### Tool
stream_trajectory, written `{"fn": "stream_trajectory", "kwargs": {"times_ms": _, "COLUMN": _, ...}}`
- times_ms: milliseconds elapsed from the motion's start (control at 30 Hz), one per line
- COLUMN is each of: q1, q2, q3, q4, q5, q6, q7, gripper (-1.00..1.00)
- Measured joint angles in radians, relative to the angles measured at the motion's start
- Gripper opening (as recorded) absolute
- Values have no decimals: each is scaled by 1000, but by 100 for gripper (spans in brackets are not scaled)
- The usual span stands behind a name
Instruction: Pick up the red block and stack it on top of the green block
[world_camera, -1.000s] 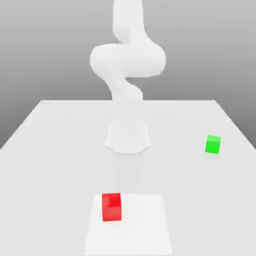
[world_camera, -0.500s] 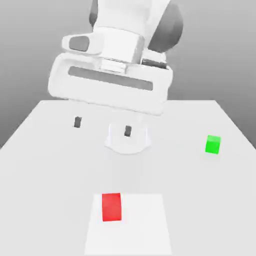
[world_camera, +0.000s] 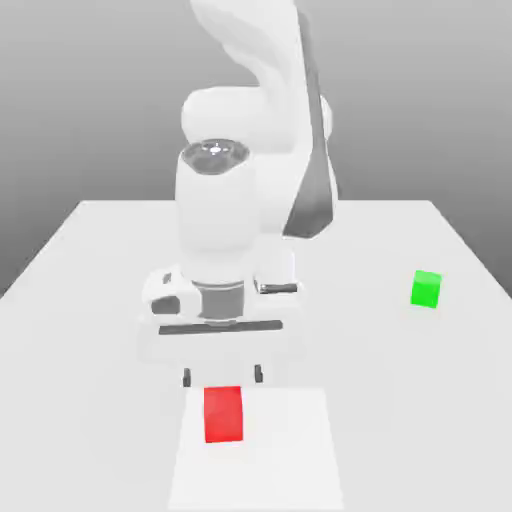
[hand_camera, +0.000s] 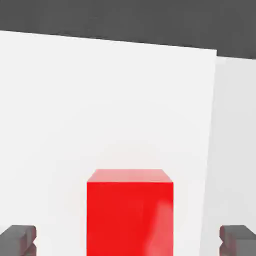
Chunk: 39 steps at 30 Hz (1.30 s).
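Open gripper above the red block, the green block far to the side.

No writing or label is readable on the cubes or on the arm. The surface is a plain white table with a slightly brighter square patch near the front edge, and behind it there is only a grey background. The red block lies on this patch; the green block stands on the table well apart, toward the exterior view's right. The fingers are wide apart, one on each side of the red block, not touching it. Compared with half a second ago, the hand is now much lower and closer to the red block; both blocks are in the same places.
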Motion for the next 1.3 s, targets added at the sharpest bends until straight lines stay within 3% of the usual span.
{"fn": "stream_trajectory", "kwargs": {"times_ms": 300, "q1": 11, "q2": 167, "q3": -16, "q4": 17, "q5": -21, "q6": 142, "q7": 12, "gripper": 0}}
{"fn": "stream_trajectory", "kwargs": {"times_ms": 333, "q1": 13, "q2": 180, "q3": -19, "q4": 17, "q5": -24, "q6": 152, "q7": 14, "gripper": -100}}
{"fn": "stream_trajectory", "kwargs": {"times_ms": 567, "q1": 11, "q2": 179, "q3": -17, "q4": 17, "q5": -27, "q6": 151, "q7": 16, "gripper": -100}}
{"fn": "stream_trajectory", "kwargs": {"times_ms": 1033, "q1": -11, "q2": -54, "q3": 11, "q4": -16, "q5": -1, "q6": -48, "q7": -3, "gripper": -100}}
{"fn": "stream_trajectory", "kwargs": {"times_ms": 1100, "q1": -11, "q2": -48, "q3": 62, "q4": -23, "q5": 16, "q6": -75, "q7": -85, "gripper": -100}}
{"fn": "stream_trajectory", "kwargs": {"times_ms": 1300, "q1": 220, "q2": -16, "q3": 218, "q4": -45, "q5": 80, "q6": -143, "q7": -407, "gripper": -100}}
